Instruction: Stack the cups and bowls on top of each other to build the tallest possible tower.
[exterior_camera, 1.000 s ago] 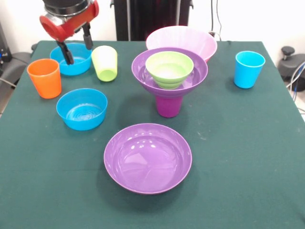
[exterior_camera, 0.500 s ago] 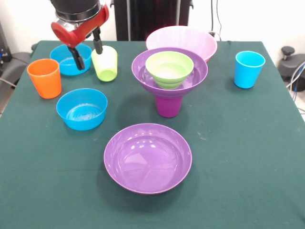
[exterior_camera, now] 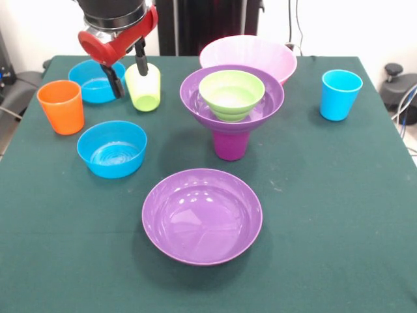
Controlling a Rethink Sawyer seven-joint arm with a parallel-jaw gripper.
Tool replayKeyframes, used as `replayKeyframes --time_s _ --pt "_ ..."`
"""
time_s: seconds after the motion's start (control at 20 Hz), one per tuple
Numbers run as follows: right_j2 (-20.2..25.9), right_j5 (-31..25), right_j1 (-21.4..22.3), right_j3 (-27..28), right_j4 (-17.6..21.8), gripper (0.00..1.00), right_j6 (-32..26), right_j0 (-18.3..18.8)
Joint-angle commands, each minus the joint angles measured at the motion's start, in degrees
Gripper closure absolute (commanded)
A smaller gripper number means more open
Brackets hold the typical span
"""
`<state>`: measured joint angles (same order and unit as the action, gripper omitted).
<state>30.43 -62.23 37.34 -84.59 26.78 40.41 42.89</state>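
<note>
Lime green tapered plastic cup (exterior_camera: 143,86) is well below the red-and-black gripper (exterior_camera: 129,78), fingers spread, nothing gripped. Right of that cup, the tower (exterior_camera: 231,107) is seen: purple cup, wide purple bowl, ribbed green bowl.

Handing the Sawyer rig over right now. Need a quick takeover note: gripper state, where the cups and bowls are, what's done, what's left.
Gripper: open, empty, fingers spread in the air above the lime green cup.
Tower: purple cup at the bottom, a wide purple bowl on it, small green bowl nested on top.
Loose on the table: orange cup, light blue cup, two small blue bowls, second wide purple bowl, big pink bowl behind the tower.
Done: three pieces stacked.
Left: seven pieces to add; the lime green cup looks like the next pick.
</note>
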Motion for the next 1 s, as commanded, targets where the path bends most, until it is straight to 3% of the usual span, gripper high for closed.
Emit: replayKeyframes --time_s 0.05,1.0 --pt "3.2 -5.5 -1.4 0.7 3.1 0.00 -11.9 0.2" --pt "6.2 -6.6 -0.9 1.3 2.4 0.00 -11.8 2.1"
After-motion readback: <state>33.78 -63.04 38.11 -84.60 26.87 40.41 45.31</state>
